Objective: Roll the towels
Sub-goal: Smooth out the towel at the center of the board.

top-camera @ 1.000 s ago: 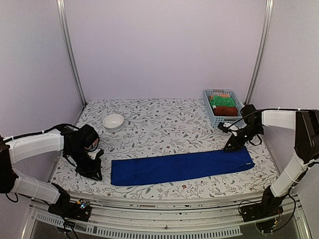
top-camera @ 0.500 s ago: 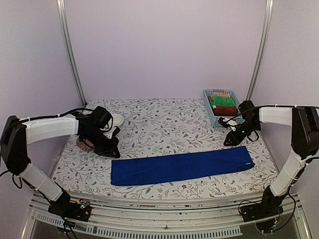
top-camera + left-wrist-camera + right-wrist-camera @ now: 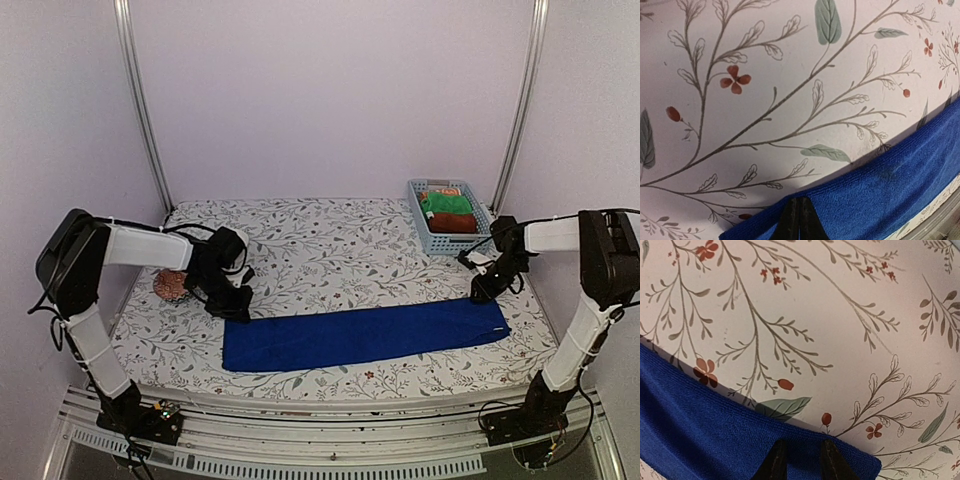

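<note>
Flowered table (image 3: pixel 330 240): left claw (image 3: pixel 238 308), right claw (image 3: pixel 482 295) at blue towel's (image 3: pixel 365 335) far corners.

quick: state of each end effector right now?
Left end effector: closed, at the edge of the long royal blue cloth towel; grip unclear.
Right end effector: open, over that towel's corner.
</note>
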Robot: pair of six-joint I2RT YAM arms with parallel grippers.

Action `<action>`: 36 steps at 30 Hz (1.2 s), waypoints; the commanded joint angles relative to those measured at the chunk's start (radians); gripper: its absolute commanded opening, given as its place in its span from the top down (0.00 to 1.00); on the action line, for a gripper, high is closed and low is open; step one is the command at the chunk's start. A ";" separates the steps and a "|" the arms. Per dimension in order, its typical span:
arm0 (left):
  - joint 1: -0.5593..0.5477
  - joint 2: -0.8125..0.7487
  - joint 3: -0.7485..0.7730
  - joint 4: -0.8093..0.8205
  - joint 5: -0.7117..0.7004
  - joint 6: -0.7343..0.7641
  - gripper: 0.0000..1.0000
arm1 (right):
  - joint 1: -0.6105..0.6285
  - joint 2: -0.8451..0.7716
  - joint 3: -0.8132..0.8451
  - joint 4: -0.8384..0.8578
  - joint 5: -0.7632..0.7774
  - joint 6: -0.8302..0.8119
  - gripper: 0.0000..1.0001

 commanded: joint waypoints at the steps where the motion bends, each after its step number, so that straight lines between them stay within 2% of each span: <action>1: 0.016 0.075 0.002 -0.009 -0.074 0.030 0.95 | -0.024 0.072 0.001 0.048 0.083 0.022 0.76; 7: 0.037 0.094 0.061 -0.043 -0.125 0.040 0.94 | -0.053 0.141 0.091 0.066 0.097 0.041 0.76; 12: 0.029 0.022 0.086 -0.026 -0.102 0.040 0.88 | -0.053 0.076 0.117 0.038 -0.007 0.049 0.72; 15: 0.001 -0.046 0.090 -0.007 -0.102 0.030 0.86 | -0.053 -0.015 0.084 0.001 -0.048 0.036 0.70; 21: -0.064 -0.124 0.046 0.055 -0.009 0.029 0.86 | -0.054 -0.181 -0.059 -0.081 0.010 -0.043 0.68; 29: -0.088 -0.105 -0.024 0.080 0.144 0.068 0.90 | -0.058 -0.224 -0.209 -0.116 0.085 -0.128 0.72; 36: -0.088 -0.102 -0.073 0.059 0.102 0.082 0.91 | -0.059 -0.243 -0.277 -0.118 0.155 -0.159 0.72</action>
